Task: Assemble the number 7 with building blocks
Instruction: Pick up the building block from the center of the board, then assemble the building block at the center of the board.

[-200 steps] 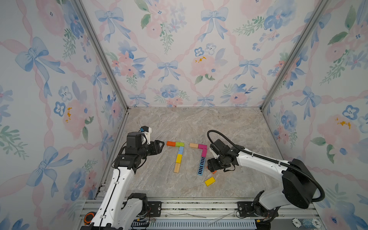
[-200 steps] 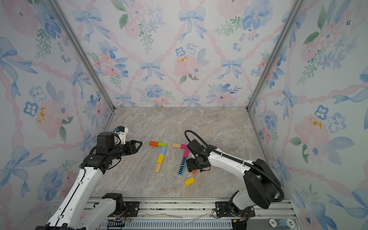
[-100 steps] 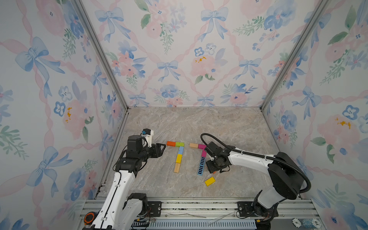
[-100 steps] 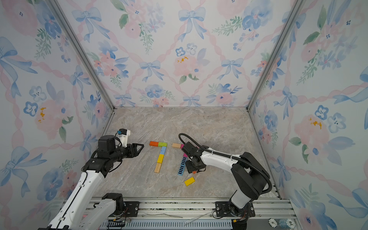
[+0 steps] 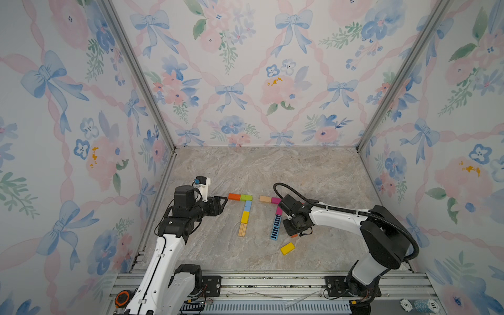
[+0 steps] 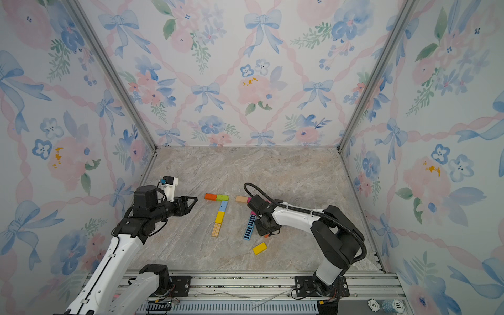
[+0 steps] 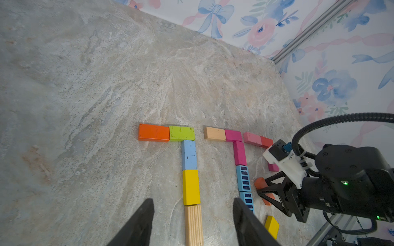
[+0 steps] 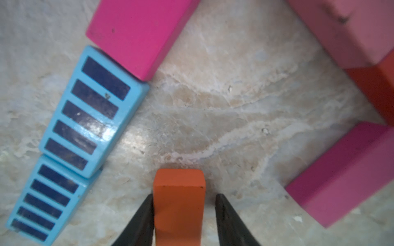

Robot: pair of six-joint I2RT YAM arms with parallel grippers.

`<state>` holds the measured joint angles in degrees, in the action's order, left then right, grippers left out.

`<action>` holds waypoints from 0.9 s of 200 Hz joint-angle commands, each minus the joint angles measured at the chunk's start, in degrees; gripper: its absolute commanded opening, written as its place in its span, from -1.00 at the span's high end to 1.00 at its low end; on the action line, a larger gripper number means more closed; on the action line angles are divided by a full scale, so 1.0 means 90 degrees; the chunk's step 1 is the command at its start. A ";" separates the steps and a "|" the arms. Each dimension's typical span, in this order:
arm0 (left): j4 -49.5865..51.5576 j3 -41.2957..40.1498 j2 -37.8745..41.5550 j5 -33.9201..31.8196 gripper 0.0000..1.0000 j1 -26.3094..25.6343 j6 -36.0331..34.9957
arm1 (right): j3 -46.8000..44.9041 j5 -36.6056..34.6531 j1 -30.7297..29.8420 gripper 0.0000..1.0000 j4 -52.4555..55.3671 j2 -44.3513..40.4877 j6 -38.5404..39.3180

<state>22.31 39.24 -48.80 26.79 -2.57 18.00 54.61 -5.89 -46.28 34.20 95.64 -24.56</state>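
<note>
A robot lab booth: wallpaper panels (image 5: pixel 245 68) in an aluminium frame (image 5: pixel 139 73) are enclosing a desk (image 5: pixel 259 169), arms (image 5: pixel 163 251) sitting on a rail (image 5: pixel 272 283).

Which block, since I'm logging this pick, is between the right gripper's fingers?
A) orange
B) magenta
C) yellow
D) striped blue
A: in the right wrist view the right gripper straddles an orange block, with a gap still showing at one side.
</note>
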 commanded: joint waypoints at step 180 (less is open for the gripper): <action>-0.0124 -0.0148 0.0183 0.0033 -0.26 0.0031 -0.0047 | -0.2138 -0.0332 0.0817 0.45 0.0648 -0.3702 -0.3364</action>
<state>22.15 38.76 -47.66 27.03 -2.57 18.00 37.01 -10.44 -39.40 42.02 61.21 -52.12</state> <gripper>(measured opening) 0.630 0.309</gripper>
